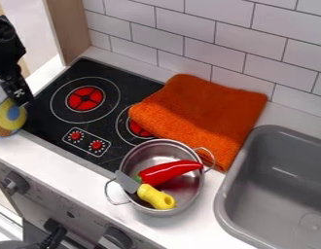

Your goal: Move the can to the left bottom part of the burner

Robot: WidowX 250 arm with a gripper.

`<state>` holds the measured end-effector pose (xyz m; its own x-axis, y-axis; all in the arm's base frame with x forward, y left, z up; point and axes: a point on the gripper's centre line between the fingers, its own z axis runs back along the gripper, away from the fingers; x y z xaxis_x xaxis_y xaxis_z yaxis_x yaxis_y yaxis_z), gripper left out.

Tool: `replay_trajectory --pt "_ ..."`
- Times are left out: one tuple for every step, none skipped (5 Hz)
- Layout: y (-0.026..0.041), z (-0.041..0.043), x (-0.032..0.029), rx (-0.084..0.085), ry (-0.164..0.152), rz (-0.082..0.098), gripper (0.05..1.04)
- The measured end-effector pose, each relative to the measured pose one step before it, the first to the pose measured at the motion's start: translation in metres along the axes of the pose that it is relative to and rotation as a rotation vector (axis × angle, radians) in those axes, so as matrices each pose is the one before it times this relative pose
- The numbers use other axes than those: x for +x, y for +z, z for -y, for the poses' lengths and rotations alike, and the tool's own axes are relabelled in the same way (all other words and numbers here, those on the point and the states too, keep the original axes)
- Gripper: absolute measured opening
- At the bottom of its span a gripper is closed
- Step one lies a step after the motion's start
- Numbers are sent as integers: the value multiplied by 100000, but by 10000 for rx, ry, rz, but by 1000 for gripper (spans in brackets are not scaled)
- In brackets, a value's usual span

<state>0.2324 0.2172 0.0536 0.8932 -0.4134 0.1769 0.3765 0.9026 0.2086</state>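
I've got a black cooktop patterned with white rings, an orange towel and a red pepper on my feed. The can reads yellow and blue to me.

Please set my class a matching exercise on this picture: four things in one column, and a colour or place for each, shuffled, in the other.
1. Can
2. Towel
3. Pepper
4. Knife

A. red, in the pot
B. yellow handle
C. at the view's left edge
D. orange, partly over the cooktop

Pairs: 1-C, 2-D, 3-A, 4-B
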Motion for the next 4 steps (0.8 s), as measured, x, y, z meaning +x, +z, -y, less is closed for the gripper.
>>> replay_trajectory --pt "-103 1315 1827 -433 418 151 999" --pt "-158 849 1870 -56 361 288 1000" --pt "468 741 1839 165 184 318 999" --pt "-789 2364 1101 -342 223 94 999"
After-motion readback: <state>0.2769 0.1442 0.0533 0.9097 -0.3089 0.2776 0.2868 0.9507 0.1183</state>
